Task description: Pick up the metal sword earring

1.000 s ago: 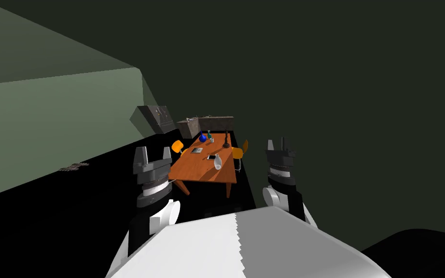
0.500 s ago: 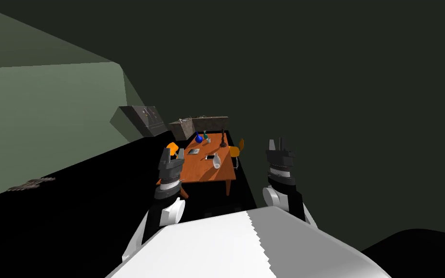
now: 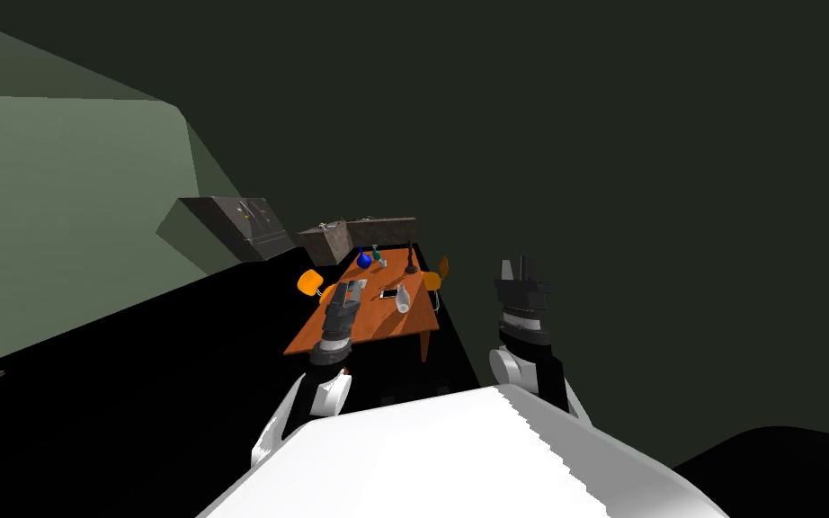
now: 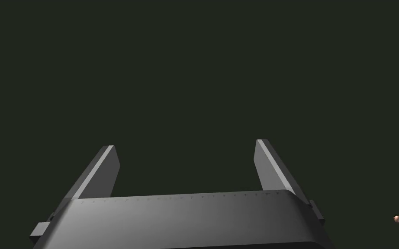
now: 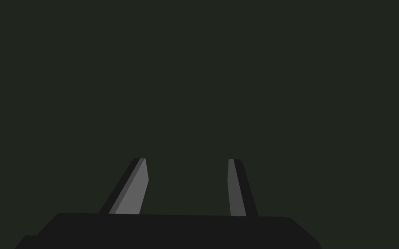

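The left pincer (image 4: 185,145) is standing open, its two grey blades spread well apart with nothing between them, and it is facing a flat, dark grey-green surface. In the head view this left pincer (image 3: 347,290) is reaching forward and showing over the near left part of an orange-brown table (image 3: 386,325); whether it is hanging above the top or short of it I cannot tell. Just beyond its fingertips a flat grey item (image 3: 361,282) is lying on the tabletop. A little to the right of the pincer a pale phone-like slab (image 3: 390,293) and a white vase (image 3: 404,303) on its side are lying close together. Farther past the fingertips, at the table's far end, a blue round thing (image 3: 364,261), a small green bottle (image 3: 376,255) and a dark candlestick-like stand (image 3: 411,263) are standing. The sword earring is too small to pick out, so I cannot tell where on the table it is lying. An orange chair (image 3: 309,281) is sitting to the left of the pincer and a second orange chair (image 3: 432,281) is sitting across the table. Beyond the table grey counters (image 3: 359,236) and a grey cabinet (image 3: 242,225) are standing by a pale green wall (image 3: 62,198), and a black area (image 3: 134,396) is spreading around them. The right pincer (image 3: 519,266) is hanging raised, well to the right of the table, its blades also parted and gripping nothing.
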Controlling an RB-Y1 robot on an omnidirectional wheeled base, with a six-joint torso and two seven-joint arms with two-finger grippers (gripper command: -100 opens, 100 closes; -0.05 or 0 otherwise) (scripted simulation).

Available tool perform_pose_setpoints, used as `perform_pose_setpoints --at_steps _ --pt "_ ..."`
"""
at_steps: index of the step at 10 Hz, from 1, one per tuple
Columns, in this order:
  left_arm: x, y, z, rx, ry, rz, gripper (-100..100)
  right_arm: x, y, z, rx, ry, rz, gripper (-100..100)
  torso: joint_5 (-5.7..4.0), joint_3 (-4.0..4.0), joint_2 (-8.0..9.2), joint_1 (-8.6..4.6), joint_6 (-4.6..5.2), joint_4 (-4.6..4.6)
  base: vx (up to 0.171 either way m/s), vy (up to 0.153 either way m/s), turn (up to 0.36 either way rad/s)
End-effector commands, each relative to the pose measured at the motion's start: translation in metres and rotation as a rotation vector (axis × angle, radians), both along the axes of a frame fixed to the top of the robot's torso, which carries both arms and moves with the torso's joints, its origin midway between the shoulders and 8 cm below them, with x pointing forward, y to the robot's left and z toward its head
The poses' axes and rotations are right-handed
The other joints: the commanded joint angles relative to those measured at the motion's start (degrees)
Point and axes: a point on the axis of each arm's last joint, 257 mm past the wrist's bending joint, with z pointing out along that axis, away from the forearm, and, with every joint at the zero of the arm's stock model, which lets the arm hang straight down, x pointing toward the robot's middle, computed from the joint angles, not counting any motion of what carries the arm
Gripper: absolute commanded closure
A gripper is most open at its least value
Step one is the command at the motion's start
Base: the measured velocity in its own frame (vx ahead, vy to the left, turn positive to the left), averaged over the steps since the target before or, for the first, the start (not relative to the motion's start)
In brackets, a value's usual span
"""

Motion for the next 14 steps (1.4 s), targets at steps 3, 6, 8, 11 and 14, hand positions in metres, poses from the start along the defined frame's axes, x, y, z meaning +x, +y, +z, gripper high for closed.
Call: perform_pose_setpoints --at_steps 3,6,8,11,14 --pt "0.013 -0.023 -0.037 0.084 0.056 -0.056 -100 0.000 0.000 0.000 0.000 0.000 0.000 0 0.00 0.00 -0.01 0.00 -0.01 0.00 -0.025 0.062 -0.201" --pt "0.019 -0.031 -0.064 0.132 0.101 -0.077 -100 0.000 0.000 0.000 0.000 0.000 0.000 0 0.01 -0.01 -0.02 0.09 0.03 -0.01 -0.021 0.076 -0.176" --pt "0.023 -0.038 -0.088 0.180 0.136 -0.100 -100 0.000 0.000 0.000 0.000 0.000 0.000 0 0.01 0.00 0.01 0.05 0.03 0.00 -0.032 0.071 -0.211" --pt "0.026 -0.044 -0.112 0.232 0.174 -0.121 -100 0.000 0.000 0.000 0.000 0.000 0.000 0 0.01 -0.03 -0.07 0.05 -0.03 -0.01 -0.013 0.058 -0.132" --pt "0.027 -0.052 -0.155 0.334 0.234 -0.163 -100 0.000 0.000 0.000 0.000 0.000 0.000 0 -0.02 -0.06 -0.10 -0.05 -0.03 -0.02 -0.017 0.047 -0.266"
